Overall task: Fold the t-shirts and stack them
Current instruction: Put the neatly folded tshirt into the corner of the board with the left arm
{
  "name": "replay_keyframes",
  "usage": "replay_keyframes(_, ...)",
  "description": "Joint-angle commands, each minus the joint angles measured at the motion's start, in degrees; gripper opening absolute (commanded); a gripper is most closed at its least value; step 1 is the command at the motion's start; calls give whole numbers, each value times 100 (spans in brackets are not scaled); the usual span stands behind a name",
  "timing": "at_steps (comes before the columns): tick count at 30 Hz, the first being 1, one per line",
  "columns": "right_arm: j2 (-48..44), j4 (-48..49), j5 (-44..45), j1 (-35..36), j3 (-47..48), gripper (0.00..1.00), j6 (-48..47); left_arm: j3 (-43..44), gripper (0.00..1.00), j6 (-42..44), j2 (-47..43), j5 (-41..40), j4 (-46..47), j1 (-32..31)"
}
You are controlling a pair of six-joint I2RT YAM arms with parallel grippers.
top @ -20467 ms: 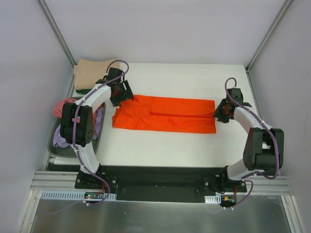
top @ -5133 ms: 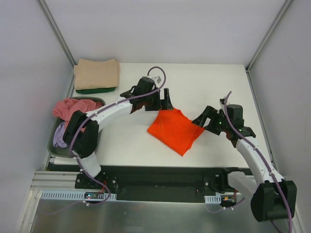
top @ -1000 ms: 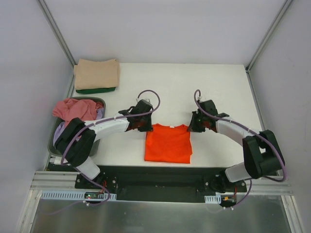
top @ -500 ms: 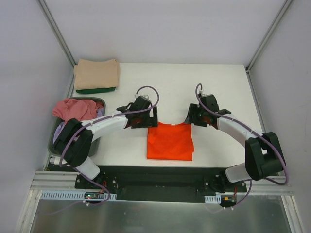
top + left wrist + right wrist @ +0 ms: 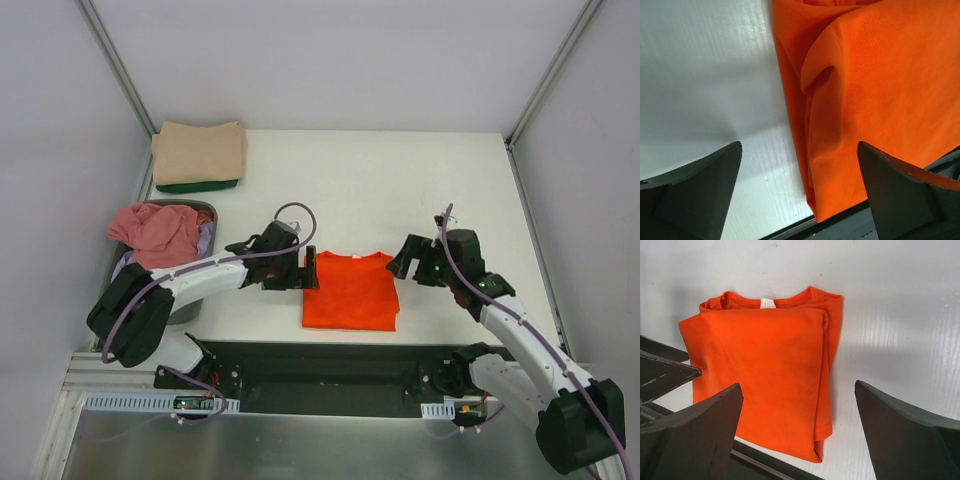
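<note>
Now we see the orange t-shirt (image 5: 350, 292) lying folded into a neat rectangle at the near edge of the white table (image 5: 400, 180), directly between our two grippers. Our left gripper (image 5: 306, 273) hangs just beside the shirt's left edge, jaws spread wide and empty. Its wrist camera shows the folded left border under the gap between the fingers. Our right gripper (image 5: 402, 262) hovers just off the shirt's far right corner, jaws likewise wide apart and holding nothing. Its camera shows the collar and white neck label (image 5: 768, 303) at the far end of the fold. Well beyond the left gripper, at the table's far left corner, a tan t-shirt (image 5: 198, 150) sits folded on a dark green t-shirt (image 5: 195, 186). Behind the left gripper, a pink t-shirt (image 5: 155, 228) and a lilac t-shirt (image 5: 206, 238) are heaped in the dark grey basket (image 5: 198, 205).
</note>
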Motion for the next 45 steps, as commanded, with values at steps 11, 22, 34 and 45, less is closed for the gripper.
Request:
replay_keyframes(11, -1014, -243, 81, -173, -529, 96, 138, 778, 55, -679, 1633, -1091, -609, -975)
replay_keyframes(22, -1199, -419, -244, -181, -564, 96, -169, 1868, 0, -725, 2346, -2593, -2024, -1107)
replay_keyframes(34, -1656, -542, 151, -190, -740, 96, -627, 3538, 0, 1102, 2768, -4905, -2333, -256)
replay_keyframes(45, -1621, -559, 485, -190, -793, 96, -697, 4672, 0, 4168, 3489, -5083, -253, 1194)
